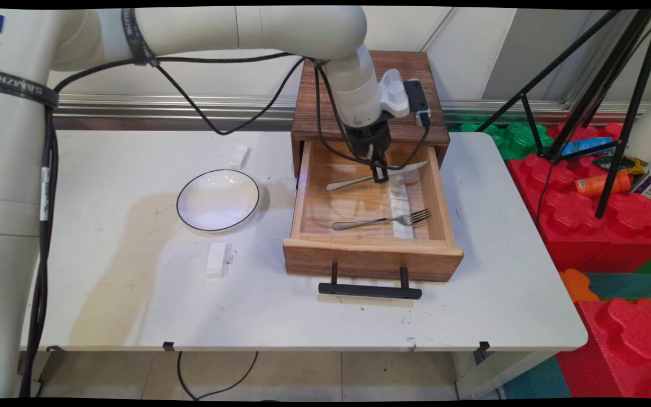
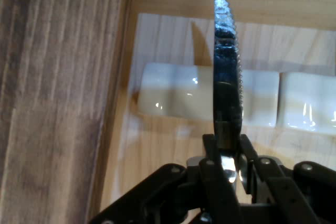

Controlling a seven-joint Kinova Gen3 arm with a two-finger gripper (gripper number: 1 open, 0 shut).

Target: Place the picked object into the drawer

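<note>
The knife [image 1: 379,174] lies in the back part of the open drawer [image 1: 372,257], its handle toward the left and its blade toward the right; the hand [image 1: 380,175] reaches down into the drawer and is closed narrowly on the knife near its middle, which the hand view confirms, where the serrated blade [image 2: 227,61] rises straight up between the two fingers [image 2: 212,171]. Whether the knife rests on the drawer bottom or is slightly lifted I cannot say for sure; in the main view it seems to be at the bottom or just above it.

Nearer the front of the same drawer lies a fork [image 1: 385,219], well apart from the knife, tines to the right; white rests [image 2: 207,99] sit on the drawer floor under the blade; the dark wooden cabinet [image 1: 359,99] stands behind, its top just beside the wrist.

To hold such a thin, smooth piece well, I judge the grip should be firm and centred, and the knife kept level, clear of the cabinet edge and the drawer walls.

On the desk [image 1: 133,305], left of the drawer, is a white bowl [image 1: 218,200] with a dark rim; one small white block [image 1: 239,156] lies behind it and another [image 1: 216,259] before it.
</note>
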